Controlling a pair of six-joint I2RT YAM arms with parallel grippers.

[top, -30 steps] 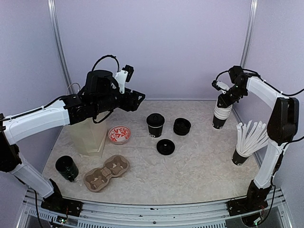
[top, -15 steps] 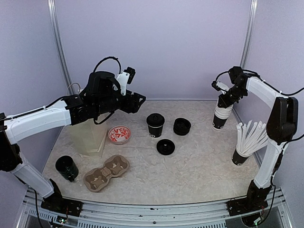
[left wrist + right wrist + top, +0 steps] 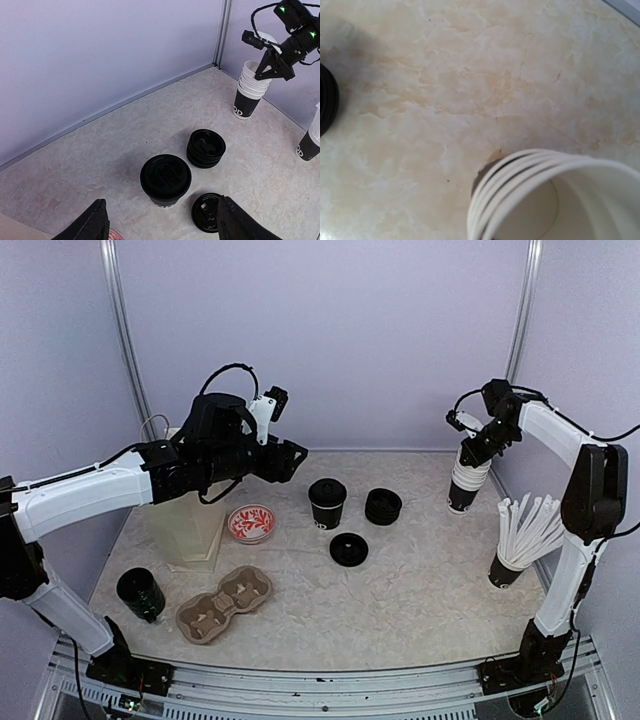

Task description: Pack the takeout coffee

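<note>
Left hand (image 3: 288,460) spread wide, empty, above the surface (image 3: 420,580). Takeout coffee (image 3: 327,502) lidded, upright mid-surface, at 9 o'clock of lid stack (image 3: 383,506). Right hand (image 3: 472,438) over nested cups (image 3: 463,480); shut.

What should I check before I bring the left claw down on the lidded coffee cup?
1. Is the lid on the coffee cup: ok; whether it is pressed tight, cannot tell.
2. Is the left claw open: ok, its fingers stand wide apart in the wrist view.
3. Aim: ok, the cup lies between those fingers, below and apart from them.
4. Room around the cup: ok, the stack of lids and the loose lid stand apart from it.
5. Is the right claw out of the way: ok, at the stack of cups; its grip, cannot tell.
6. Is the cardboard carrier free: ok, both wells look empty.
</note>
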